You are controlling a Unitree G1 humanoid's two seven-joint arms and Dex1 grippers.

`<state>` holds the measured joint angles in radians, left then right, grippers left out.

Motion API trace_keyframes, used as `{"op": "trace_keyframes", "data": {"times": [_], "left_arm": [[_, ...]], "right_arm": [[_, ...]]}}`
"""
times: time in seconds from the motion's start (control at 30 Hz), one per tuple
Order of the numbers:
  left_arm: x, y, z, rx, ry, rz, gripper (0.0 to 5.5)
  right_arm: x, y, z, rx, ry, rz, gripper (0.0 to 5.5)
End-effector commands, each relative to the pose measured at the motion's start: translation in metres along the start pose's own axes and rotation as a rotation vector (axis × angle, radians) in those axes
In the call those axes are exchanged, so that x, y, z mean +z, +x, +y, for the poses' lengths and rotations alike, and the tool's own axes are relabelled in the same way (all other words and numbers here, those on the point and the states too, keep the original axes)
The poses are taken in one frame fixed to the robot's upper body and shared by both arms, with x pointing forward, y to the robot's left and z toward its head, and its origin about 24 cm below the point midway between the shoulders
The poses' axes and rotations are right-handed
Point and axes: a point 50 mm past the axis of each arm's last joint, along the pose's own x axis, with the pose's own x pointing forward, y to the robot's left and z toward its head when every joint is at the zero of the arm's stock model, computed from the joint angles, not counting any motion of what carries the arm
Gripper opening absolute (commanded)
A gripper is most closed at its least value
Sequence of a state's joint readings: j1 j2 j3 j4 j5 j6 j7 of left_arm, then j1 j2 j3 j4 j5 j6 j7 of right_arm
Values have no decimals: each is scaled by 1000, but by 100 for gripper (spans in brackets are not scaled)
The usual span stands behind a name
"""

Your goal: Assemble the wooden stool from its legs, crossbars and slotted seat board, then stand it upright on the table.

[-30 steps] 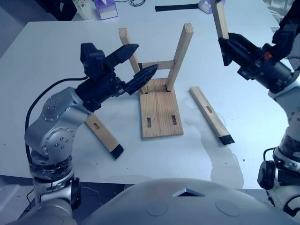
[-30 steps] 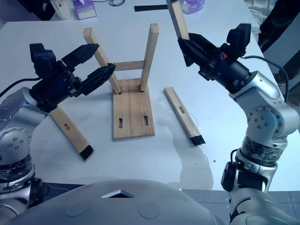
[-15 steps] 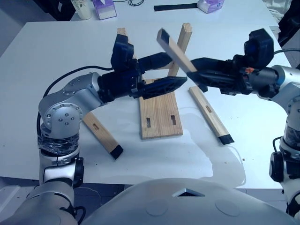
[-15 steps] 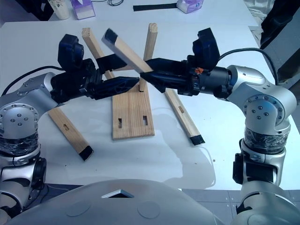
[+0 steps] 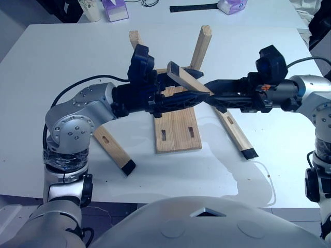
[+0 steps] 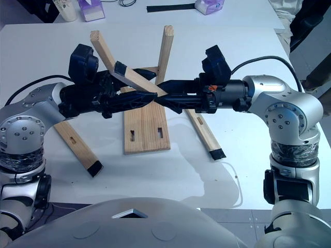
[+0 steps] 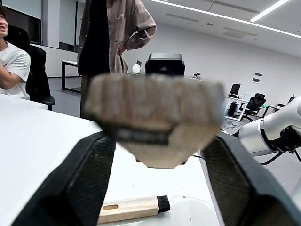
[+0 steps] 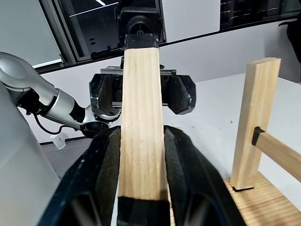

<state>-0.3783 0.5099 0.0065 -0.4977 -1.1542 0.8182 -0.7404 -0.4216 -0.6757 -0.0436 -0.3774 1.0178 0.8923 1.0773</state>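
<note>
Meeting above the white counter, both arms hang over the pale slotted seat board, and the right claw carries a light wooden crossbar with black tips. Left wrist view: the left claw looks spread, its fingers flanking the crossbar's end, though contact is hard to judge. Right wrist view: the crossbar is squeezed tight. The risk is a mistimed handover that drops it onto the upright wooden legs.

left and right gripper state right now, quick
Left gripper: open, jaws on either side of the wooden crossbar's free end.
Right gripper: closed, holding the wooden crossbar.
</note>
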Motion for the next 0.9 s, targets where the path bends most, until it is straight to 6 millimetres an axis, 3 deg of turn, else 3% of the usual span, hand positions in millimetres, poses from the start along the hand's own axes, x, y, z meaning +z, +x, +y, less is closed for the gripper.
{"op": "trace_keyframes", "data": {"times": [0.03, 0.13, 0.4, 0.67, 0.7, 0.83, 0.9], "left_arm": [[5, 8, -4, -29, 14, -1, 260], [5, 10, -5, -32, 14, -4, 258], [-3, 6, -6, -35, 13, 28, 129], [-4, 3, 1, -12, 23, 26, 130], [-3, 2, 3, -5, 24, 20, 130], [-2, 0, 8, 8, 49, 34, 130], [-1, -5, 9, 15, 65, 51, 130]], "right_arm": [[3, 3, 0, 14, -22, 4, 130], [4, 5, 0, 19, -21, -3, 130], [5, 4, -1, 18, -29, -1, 130], [0, 3, -5, -55, -73, 57, 130], [-5, 5, -8, -83, -100, 91, 166], [-25, 5, -12, -130, -153, 207, 226], [-36, 0, -12, -145, -160, 256, 227]]}}
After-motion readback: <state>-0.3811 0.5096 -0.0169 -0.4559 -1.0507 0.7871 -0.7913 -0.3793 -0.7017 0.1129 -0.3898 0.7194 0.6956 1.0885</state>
